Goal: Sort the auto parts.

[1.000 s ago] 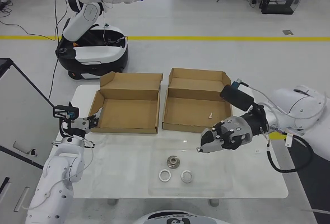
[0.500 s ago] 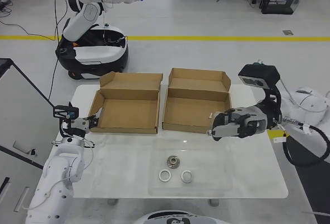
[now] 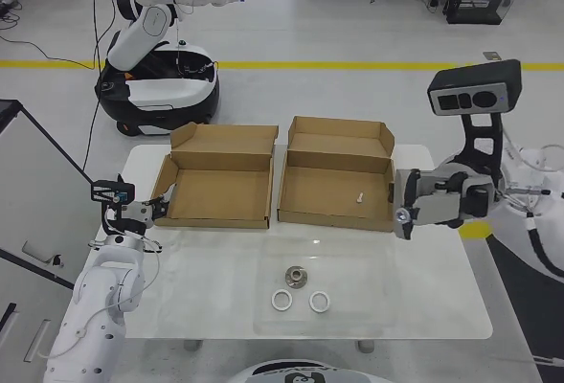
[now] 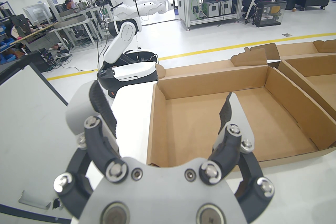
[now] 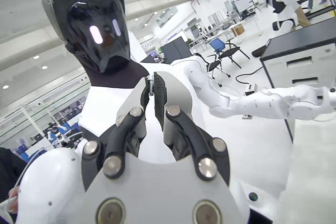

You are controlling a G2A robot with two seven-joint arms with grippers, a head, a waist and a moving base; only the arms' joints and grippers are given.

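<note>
As I sort the parts, the big white worktop carries two open brown boxes side by side. The left box is near my left gripper, which sits at that box's outer side with its fingers spread wide and nothing between them. The right box has one tiny pale part on its floor. My right gripper is high above the table, off the outer side of that box, and its fingers are pinched nearly together on a little screw. Near the front of the worktop lie a round metal part and two white rings, well apart from both grippers.

I think the step now is getting the screw into the right box. Next, I think the right gripper needs to go over the box wall, point down and open up. The screw could roll or bounce, so low and slow seems best.

Some things are hard to tell. The screw shows between the pad tips, but I cannot tell how long it is. The tiny part in the box is too small to name.
</note>
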